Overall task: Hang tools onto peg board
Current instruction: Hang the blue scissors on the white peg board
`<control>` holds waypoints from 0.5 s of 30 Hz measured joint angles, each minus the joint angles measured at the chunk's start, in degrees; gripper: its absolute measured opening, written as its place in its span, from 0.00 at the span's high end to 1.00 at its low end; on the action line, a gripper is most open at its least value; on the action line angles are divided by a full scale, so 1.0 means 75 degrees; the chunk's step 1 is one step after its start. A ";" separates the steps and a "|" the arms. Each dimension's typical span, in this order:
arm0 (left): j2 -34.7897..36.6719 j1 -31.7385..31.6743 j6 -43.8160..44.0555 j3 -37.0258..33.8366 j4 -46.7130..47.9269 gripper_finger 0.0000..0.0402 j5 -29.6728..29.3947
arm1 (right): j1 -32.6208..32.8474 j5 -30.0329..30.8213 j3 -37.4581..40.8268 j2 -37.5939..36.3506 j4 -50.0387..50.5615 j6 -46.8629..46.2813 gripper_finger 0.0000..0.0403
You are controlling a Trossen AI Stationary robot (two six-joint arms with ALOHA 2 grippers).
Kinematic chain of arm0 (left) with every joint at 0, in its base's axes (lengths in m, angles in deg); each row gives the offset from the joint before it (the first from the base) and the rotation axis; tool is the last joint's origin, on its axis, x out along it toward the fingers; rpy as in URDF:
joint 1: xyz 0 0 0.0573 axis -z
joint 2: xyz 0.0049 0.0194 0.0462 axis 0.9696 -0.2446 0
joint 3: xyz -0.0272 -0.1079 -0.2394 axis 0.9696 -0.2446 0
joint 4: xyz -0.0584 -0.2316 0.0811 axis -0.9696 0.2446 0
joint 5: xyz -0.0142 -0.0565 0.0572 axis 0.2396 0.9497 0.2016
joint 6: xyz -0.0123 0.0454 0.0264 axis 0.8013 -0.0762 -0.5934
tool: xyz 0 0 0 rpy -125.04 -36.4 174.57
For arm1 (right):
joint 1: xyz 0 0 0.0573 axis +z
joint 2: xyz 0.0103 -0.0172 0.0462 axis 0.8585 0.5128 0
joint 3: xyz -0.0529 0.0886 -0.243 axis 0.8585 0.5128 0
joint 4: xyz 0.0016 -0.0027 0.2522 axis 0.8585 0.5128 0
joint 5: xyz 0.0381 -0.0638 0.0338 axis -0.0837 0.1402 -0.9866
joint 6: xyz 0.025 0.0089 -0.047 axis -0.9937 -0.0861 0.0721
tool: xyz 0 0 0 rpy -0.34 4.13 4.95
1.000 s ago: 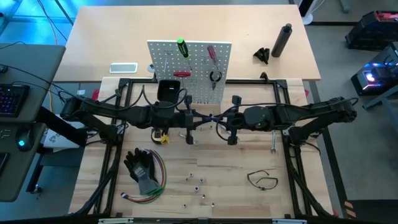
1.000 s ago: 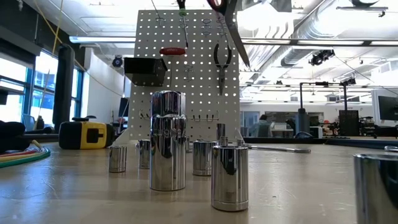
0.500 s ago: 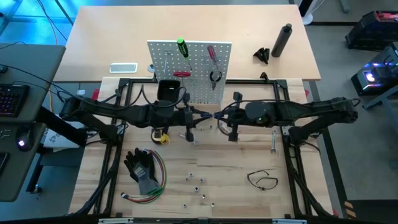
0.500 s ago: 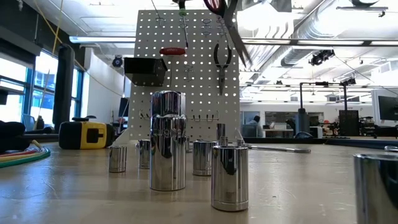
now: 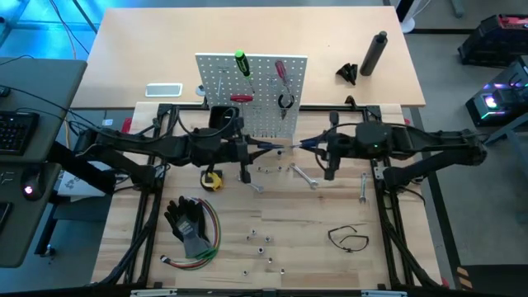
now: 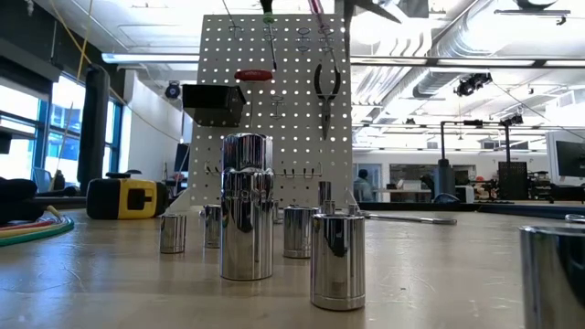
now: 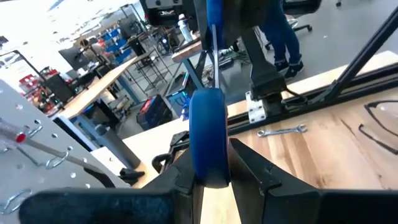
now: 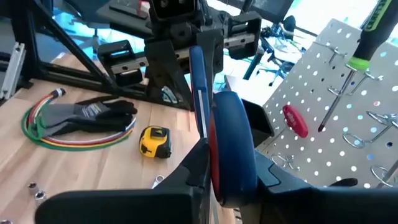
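Pincers on a shared tool, just in front of the peg board [image 5: 216, 78].

My left pincer [image 5: 254, 148] and my right pincer [image 5: 309, 146] are each closed narrowly on a blue sleeve of the blue-handled tool [image 8: 231, 143], which hangs between them above the worktop [image 5: 313, 264], near the board's lower edge. I judge the tool light and rigid. Its rubbery sleeves should give sure hold, whereas the thin bare metal looks slippery, so the sleeves are where to grip.
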 joint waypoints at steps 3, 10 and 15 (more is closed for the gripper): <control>-0.0093 -0.0148 -0.0061 -0.0016 -0.0193 0.86 0.0292 | -0.0106 0.0023 -0.0030 0.0399 -0.0045 -0.0003 0.92; -0.0383 -0.0334 0.0215 -0.0008 -0.0509 0.86 0.0819 | -0.0515 -0.0652 0.0000 0.1549 -0.1117 0.0241 0.92; -0.0401 -0.0312 0.0244 -0.0004 -0.0354 0.86 0.0664 | -0.0842 -0.1130 0.0000 0.1871 -0.1278 0.0166 0.92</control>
